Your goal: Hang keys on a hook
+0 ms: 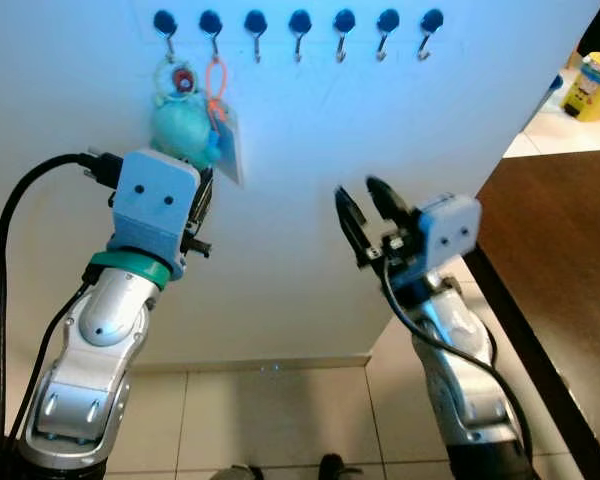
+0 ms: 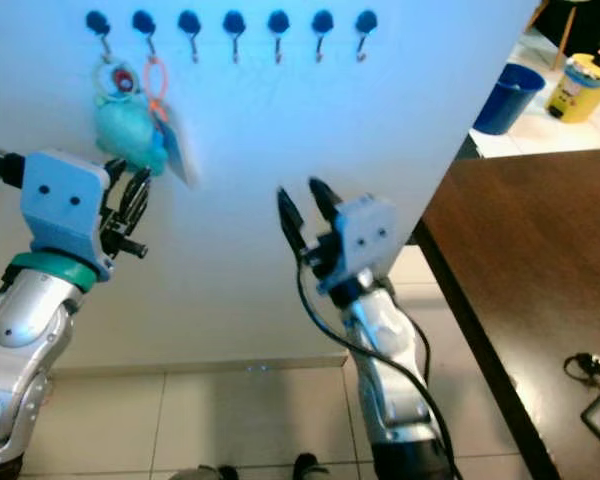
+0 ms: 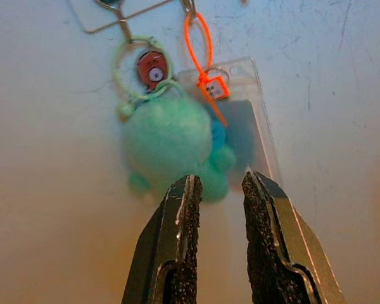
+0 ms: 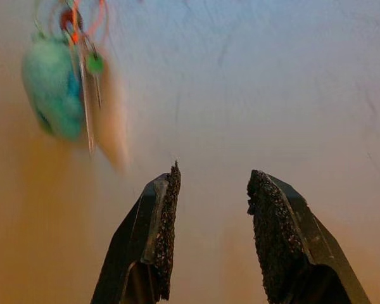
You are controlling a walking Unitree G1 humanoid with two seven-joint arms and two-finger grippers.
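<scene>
The keys' teal plush keychain [image 1: 180,128] hangs against the white wall [image 1: 310,230] from the leftmost hook [image 1: 166,30] of a row of seven dark-knobbed hooks, its pale green ring [image 3: 141,68] looped over the hook's wire. Touching it on the right, an orange loop [image 1: 215,80] hangs from the second hook [image 1: 212,30] and carries a clear plastic tag holder [image 3: 244,136], which lies partly behind the plush. The remaining five hooks to the right are bare.

The left gripper [image 3: 218,202] sits just below the plush, its fingers released with a narrow gap between them and nothing held; the plush hangs free of them. The right gripper [image 1: 363,215] is raised toward the wall well to the right of the keychain, below the middle hooks, its fingers spread wide and empty.

To the far right a dark brown table [image 1: 560,260] runs alongside the wall's end, with a blue bin [image 2: 507,95] and a yellow container [image 1: 592,88] on the tiled floor [image 1: 270,410] beyond.

Judging by how things lie, the hanging itself looks done and the step in hand is the let-go. The next move calls for drawing the left gripper straight down and away from the wall without brushing the plush or tag, so the ring is not lifted off its hook.
</scene>
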